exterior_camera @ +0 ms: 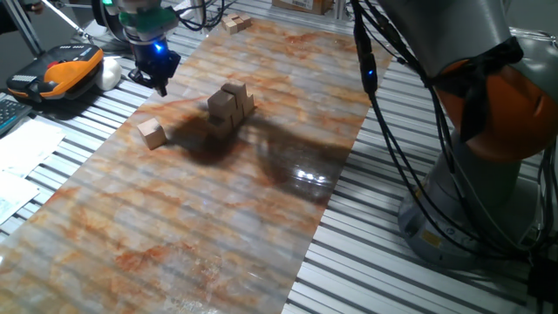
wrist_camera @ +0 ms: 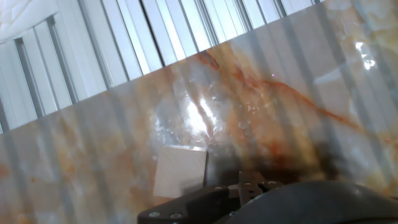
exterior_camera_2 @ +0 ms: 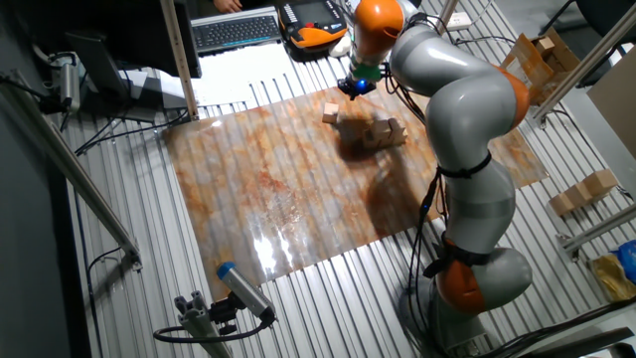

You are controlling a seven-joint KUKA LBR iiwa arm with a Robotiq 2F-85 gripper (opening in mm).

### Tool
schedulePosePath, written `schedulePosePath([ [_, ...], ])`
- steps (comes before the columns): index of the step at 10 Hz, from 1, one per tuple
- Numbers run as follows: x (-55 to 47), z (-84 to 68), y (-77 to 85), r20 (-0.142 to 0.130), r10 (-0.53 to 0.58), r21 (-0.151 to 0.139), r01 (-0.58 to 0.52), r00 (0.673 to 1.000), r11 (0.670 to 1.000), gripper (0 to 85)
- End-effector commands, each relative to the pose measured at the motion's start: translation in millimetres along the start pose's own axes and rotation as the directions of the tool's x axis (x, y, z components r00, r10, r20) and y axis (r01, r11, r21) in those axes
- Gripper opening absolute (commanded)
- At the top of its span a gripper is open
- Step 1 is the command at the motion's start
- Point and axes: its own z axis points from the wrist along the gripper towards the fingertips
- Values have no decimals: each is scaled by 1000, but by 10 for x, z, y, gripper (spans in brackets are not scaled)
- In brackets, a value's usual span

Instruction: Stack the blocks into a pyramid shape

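Note:
Several light tan wooden blocks (exterior_camera: 230, 106) stand piled together in the middle of the marbled mat, with two cubes (exterior_camera: 234, 90) on top; the same pile (exterior_camera_2: 384, 132) shows in the other fixed view. A single loose block (exterior_camera: 153, 133) lies left of the pile, also visible as a loose block (exterior_camera_2: 331, 112) and, in the hand view, as a pale square block (wrist_camera: 180, 172) partly hidden by the dark hand housing (wrist_camera: 280, 199). My gripper (exterior_camera: 159, 83) hovers above the mat's far left edge, up and behind the loose block, with nothing in it. There is no gap between its fingers.
Another wooden block (exterior_camera: 235, 23) lies off the mat at the back. An orange-and-black handheld device (exterior_camera: 65, 71) and papers sit on the slatted table at the left. The arm's base (exterior_camera: 471, 201) and cables stand at the right. Larger wooden pieces (exterior_camera_2: 584, 191) lie beyond the mat.

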Motion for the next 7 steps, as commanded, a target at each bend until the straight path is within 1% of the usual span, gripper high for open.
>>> schedulePosePath([
  [1,-6,11,2,0,1,-1,-1,1000,1000,0],
  [3,-21,53,16,3,12,0,-12,1000,1000,0],
  [4,-50,72,14,5,15,2,-15,1000,1000,0],
  [5,-84,115,14,7,15,-3,-15,1000,1000,0],
  [6,-105,183,26,14,18,-3,-18,1000,1000,0],
  [7,-117,226,35,14,18,-7,-18,1000,1000,0],
])
